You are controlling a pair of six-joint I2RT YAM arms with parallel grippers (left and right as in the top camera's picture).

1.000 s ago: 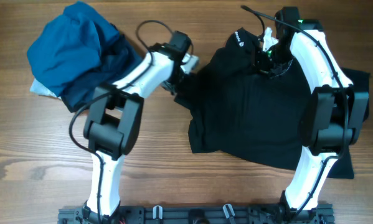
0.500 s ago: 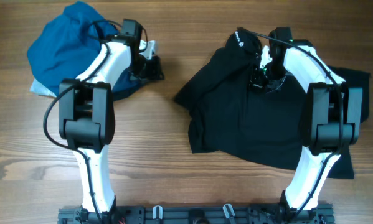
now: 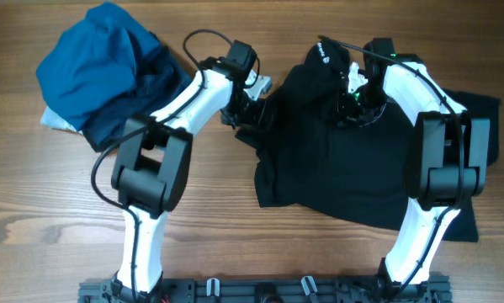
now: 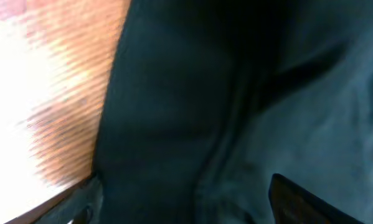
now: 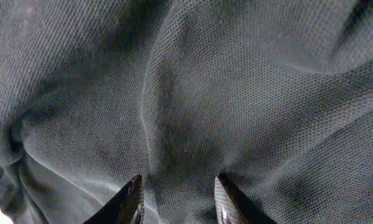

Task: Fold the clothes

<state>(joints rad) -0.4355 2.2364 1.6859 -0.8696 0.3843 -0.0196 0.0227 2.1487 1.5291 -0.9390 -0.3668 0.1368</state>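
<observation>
Black shirt (image 3: 336, 168) lies on the right half of the table (image 3: 235, 244). My left gripper (image 4: 189, 200), wide open and empty, meets its left edge. My right gripper (image 5: 179, 200), partly open, rests on fabric near its collar.

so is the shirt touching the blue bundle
No, in the overhead view the shirt and the blue bundle lie apart, with bare table between them.

Behind the left gripper (image 3: 250, 112), toward its base, bare table (image 3: 218, 210) lies open. Further to its left a blue bundle (image 3: 100, 71) blocks the way. Just to its right the black shirt (image 3: 336, 177) covers everything around the right gripper (image 3: 352, 91).
</observation>
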